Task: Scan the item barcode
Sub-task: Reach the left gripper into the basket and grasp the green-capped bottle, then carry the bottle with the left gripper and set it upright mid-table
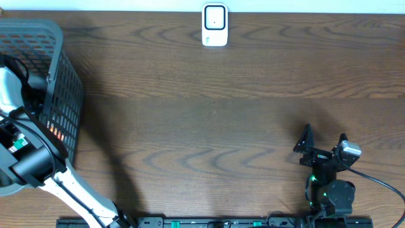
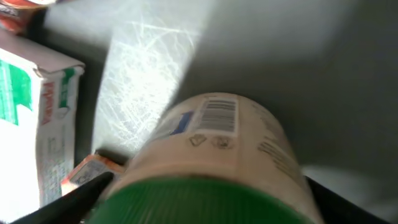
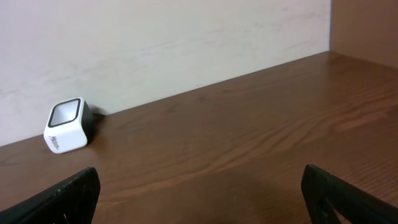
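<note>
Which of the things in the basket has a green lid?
The round cream tub with the barcode on its side. The white-and-green box beside it has flat sides and no lid.

A: Grey mesh basket [image 1: 63, 104] at the left edge of the wooden worktop [image 1: 209, 126].
B: Inside the basket?
A: A white-and-green carton [image 2: 37, 118]. An orange packet [image 2: 87, 171] lies just beside the carton's lower corner. Something red [image 2: 15, 12] sits beyond the carton, too blurred to identify.
B: Beyond the basket?
A: A pale wall [image 3: 186, 37] behind the worktop.
</note>
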